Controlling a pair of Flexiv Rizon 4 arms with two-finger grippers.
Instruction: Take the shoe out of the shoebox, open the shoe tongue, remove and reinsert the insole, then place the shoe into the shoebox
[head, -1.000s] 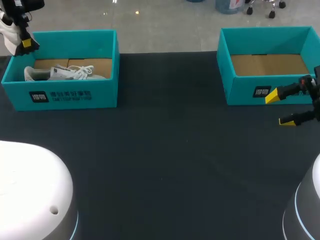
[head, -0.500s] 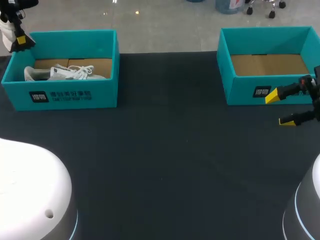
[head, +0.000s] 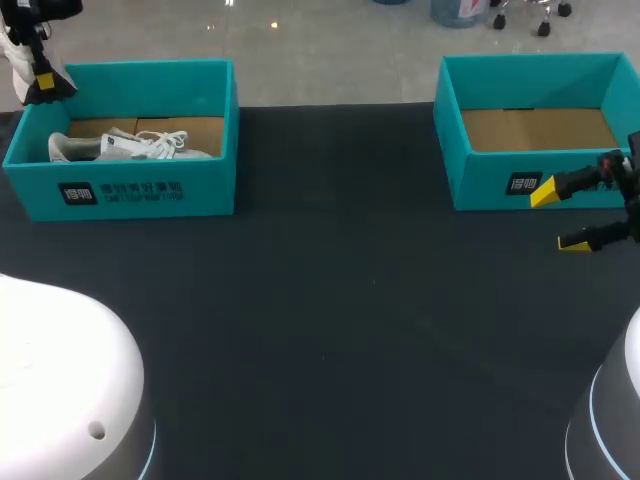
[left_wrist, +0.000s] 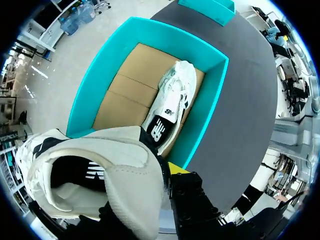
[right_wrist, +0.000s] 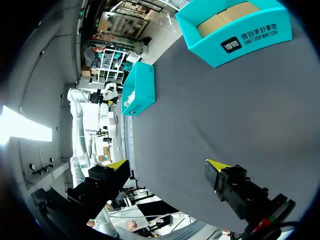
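Left tool (left_wrist: 159, 186) is clenched on the white shoe (left_wrist: 95, 175) by its collar, up at ten o'clock, clear above the left shoebox (left_wrist: 87, 90). A second shoe (left_wrist: 170, 107) lies inside. Right tool (right_wrist: 167, 172) hangs released at three o'clock, beside the other box (head: 500, 185). The take-out step looks nearly done. Next, I'd say, the shoe goes down toward six o'clock on the open surface (head: 340, 300), steadied for the tongue.

we see a matt dark grey table top (head: 340, 330), a smooth teal card shoebox (head: 130, 195) at upper left with raw brown cardboard floor, and a white soft-cloth shoe (left_wrist: 115, 165) with black lining.
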